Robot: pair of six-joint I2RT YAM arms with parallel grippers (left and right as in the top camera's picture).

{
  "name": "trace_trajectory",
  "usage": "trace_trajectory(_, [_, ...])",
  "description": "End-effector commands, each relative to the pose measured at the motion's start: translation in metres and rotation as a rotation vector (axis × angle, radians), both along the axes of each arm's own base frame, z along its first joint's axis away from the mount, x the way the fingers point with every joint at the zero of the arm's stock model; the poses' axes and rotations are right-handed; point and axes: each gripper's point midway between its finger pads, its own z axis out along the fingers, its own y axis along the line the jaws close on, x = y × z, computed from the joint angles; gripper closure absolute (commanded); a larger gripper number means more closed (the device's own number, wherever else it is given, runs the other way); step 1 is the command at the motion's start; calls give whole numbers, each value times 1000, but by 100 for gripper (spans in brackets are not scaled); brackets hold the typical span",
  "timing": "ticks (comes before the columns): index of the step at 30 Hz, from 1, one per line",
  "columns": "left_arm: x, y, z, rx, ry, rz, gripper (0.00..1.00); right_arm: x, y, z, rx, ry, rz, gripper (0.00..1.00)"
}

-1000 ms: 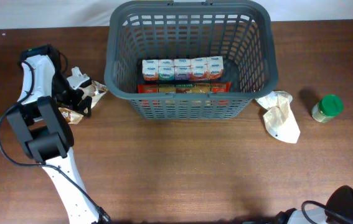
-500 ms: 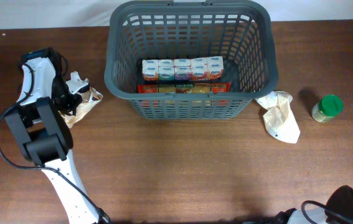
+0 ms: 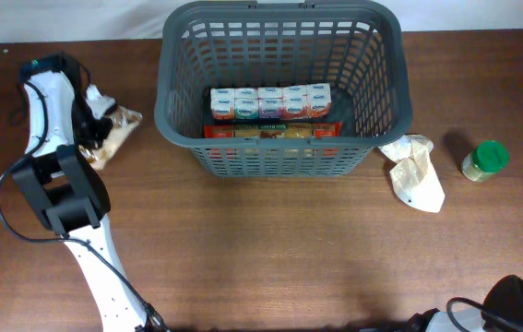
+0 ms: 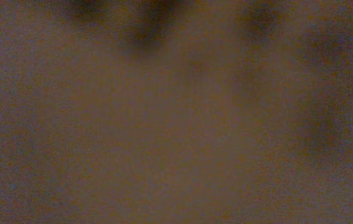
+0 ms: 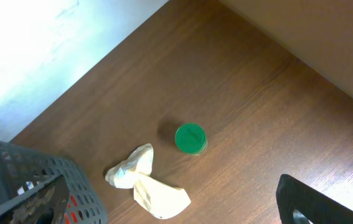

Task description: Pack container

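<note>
A large dark grey plastic basket [image 3: 279,159], rectangular with rounded corners and slotted lattice walls and floor, stood upright and open-topped on the brown wooden worktop [image 3: 270,249]. It sat at 12 o'clock in the overhead view, with its far rim close to the worktop's back edge. On its floor, toward the 6 o'clock wall, lay a row of small white printed cartons [image 3: 269,101] side by side, and just beyond them at 6 o'clock a flat red packet [image 3: 273,131]. The right wrist view caught only one rounded corner of the basket [image 5: 39,180], at 8 o'clock.
</note>
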Motion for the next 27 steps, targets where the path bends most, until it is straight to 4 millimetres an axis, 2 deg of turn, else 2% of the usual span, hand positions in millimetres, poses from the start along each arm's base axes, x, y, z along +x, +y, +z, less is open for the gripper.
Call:
trace_trajectory(1, [33, 12, 77, 57, -226, 62, 99, -2, -2, 2, -13, -2, -7, 1])
trace_trajectory(3, [46, 13, 117, 87, -342, 55, 98, -2, -2, 2, -13, -2, -7, 2])
trace_trajectory(5, [55, 9, 147, 111, -438, 57, 99, -2, -2, 2, -13, -2, -7, 1])
trace_trajectory(7, [67, -1, 196, 141, -597, 39, 98, -2, -2, 2, -13, -2, -7, 1])
trace_trajectory(9, [72, -14, 231, 159, -710, 12, 98, -2, -2, 2, -13, -2, -7, 1])
trace_trajectory(10, [77, -27, 255, 168, -782, -19, 98, -2, -2, 2, -13, -2, -7, 1])
trace_trajectory(12, [82, -49, 286, 181, -872, -94, 99, -2, -2, 2, -13, -2, -7, 1])
trace_trajectory(14, [84, -82, 321, 201, -971, -220, 99, -2, -2, 2, -13, -2, -7, 1])
trace_trajectory(17, [83, -126, 353, 224, -1054, -389, 99, -2, -2, 2, -13, -2, -7, 1])
trace_trajectory(18, [79, -160, 368, 243, -1089, -535, 99, -2, -2, 2, -13, -2, -7, 1])
trace_trajectory(20, [75, -198, 378, 249, -1118, -673, 99, -2, -2, 2, -13, -2, -7, 1])
trace_trajectory(22, [71, -228, 379, 244, -1124, -774, 99, -2, -2, 2, -13, -2, -7, 1])
trace_trajectory(23, [66, -257, 377, 227, -1123, -856, 98, -2, -2, 2, -13, -2, -7, 1])
trace_trajectory(26, [56, -303, 366, 174, -1106, -984, 98, -2, -2, 2, -13, -2, -7, 1])
trace_trajectory(27, [51, -326, 357, 129, -1092, -1067, 99, -2, -2, 2, -13, -2, -7, 1])
